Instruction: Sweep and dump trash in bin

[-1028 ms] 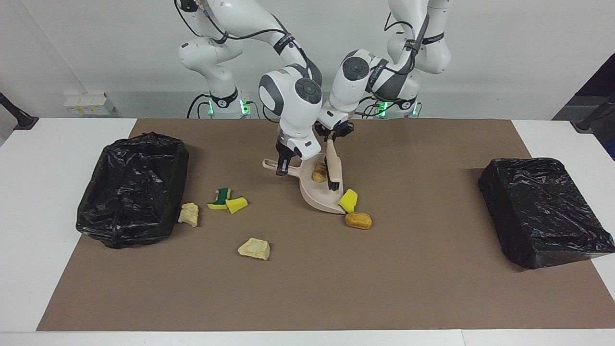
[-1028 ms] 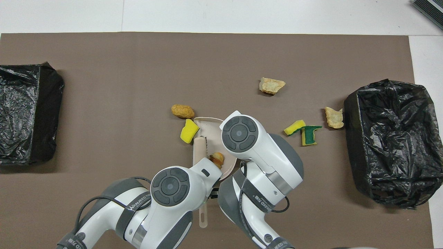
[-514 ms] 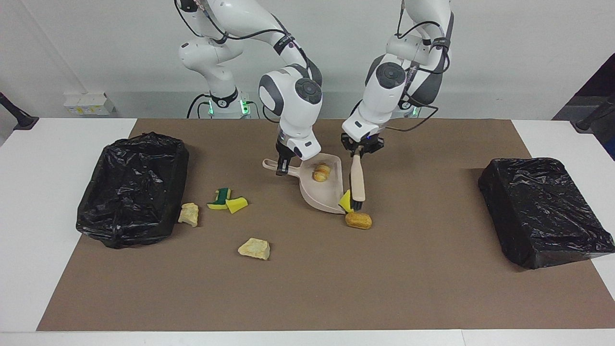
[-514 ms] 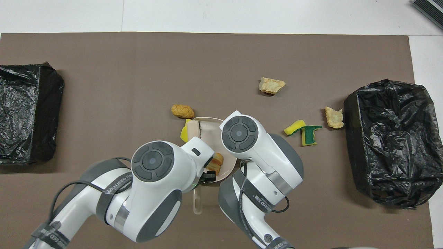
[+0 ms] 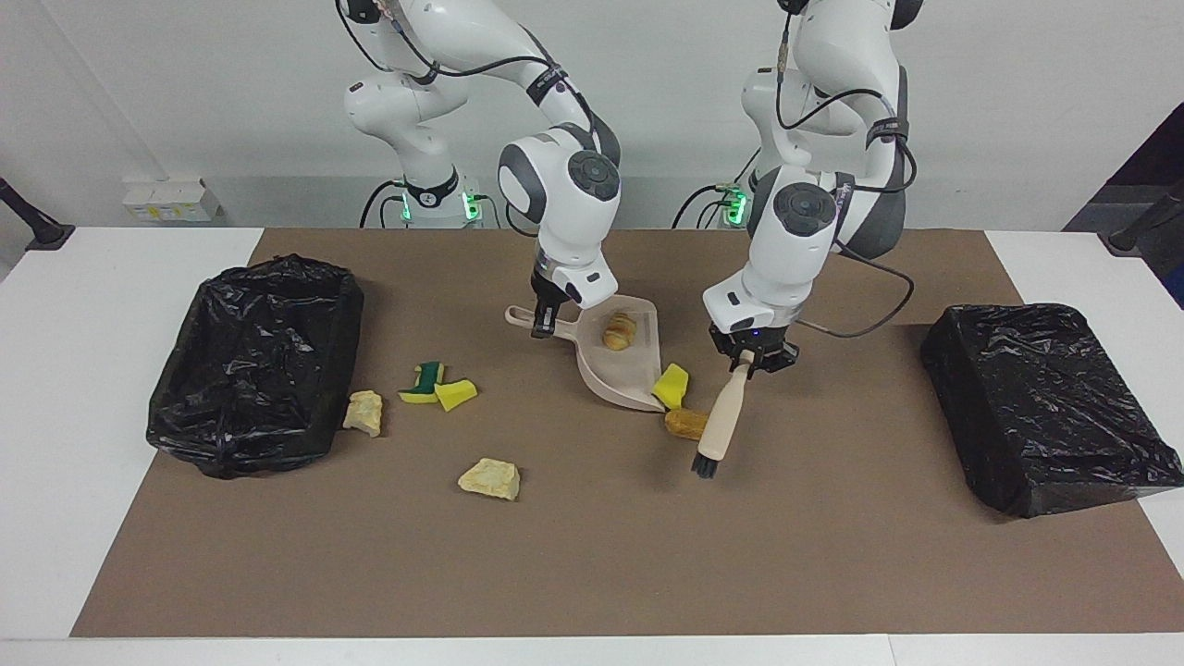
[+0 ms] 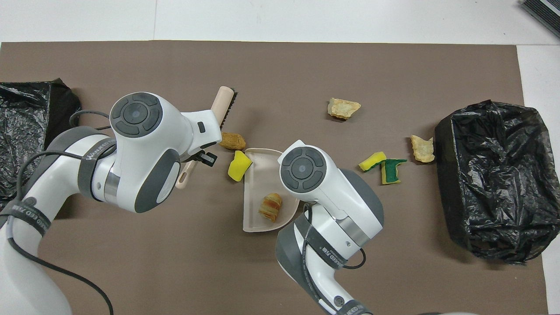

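Facing view: left gripper [image 5: 753, 356] fingers hold the beige hand brush [image 5: 720, 420], right gripper [image 5: 546, 313] fingers the beige plastic dustpan [image 5: 618, 365] mid-bench — next, sweep the orange-brown bread-like lump [image 5: 683, 423] in.

Dustpan [image 5: 622, 370] at mid-table, a bin [image 5: 254, 361] at each end of the mat [image 5: 832, 555].
One bread piece [image 5: 618, 331] lies in the dustpan; a sponge chunk [image 5: 672, 385] and a second bread piece [image 5: 685, 424] sit at its open edge. Two sponges [image 5: 437, 387] and a lump [image 5: 364, 412] are placed beside the bin toward the right arm's end, another lump [image 5: 489, 478] farther from the robots.
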Available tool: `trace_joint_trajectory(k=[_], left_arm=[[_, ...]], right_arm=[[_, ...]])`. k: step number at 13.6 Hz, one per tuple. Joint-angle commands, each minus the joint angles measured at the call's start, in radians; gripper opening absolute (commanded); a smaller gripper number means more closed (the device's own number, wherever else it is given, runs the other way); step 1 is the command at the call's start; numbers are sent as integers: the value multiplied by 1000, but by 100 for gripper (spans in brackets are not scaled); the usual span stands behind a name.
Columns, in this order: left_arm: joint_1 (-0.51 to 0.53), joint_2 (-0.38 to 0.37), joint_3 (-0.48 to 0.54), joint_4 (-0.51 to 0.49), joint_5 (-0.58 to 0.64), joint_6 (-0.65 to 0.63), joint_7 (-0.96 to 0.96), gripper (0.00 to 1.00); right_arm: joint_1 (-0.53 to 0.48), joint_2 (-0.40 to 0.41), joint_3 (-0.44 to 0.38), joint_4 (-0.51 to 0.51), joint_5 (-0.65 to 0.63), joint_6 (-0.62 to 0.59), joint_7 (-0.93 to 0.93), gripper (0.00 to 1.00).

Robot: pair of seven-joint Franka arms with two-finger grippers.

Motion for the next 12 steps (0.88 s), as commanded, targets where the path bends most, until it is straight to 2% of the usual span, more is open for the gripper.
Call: trace_joint_trajectory(k=[1,3,8,12], left_arm=[[41,36,-11,12,43,43,72,0],[55,24,-11,-32,42,45,110,0],[41,-68,-13,-196,42,36,114,0],[-31,-139,-14,-291,42,0,60,0]], right_arm=[[-4,5,7,1,-19,-1,40,0],[-4,4,7,-1,-19,-1,40,0],[-4,4,7,-1,-19,-1,40,0],[-4,4,5,-3,-20,-4,38,0]])
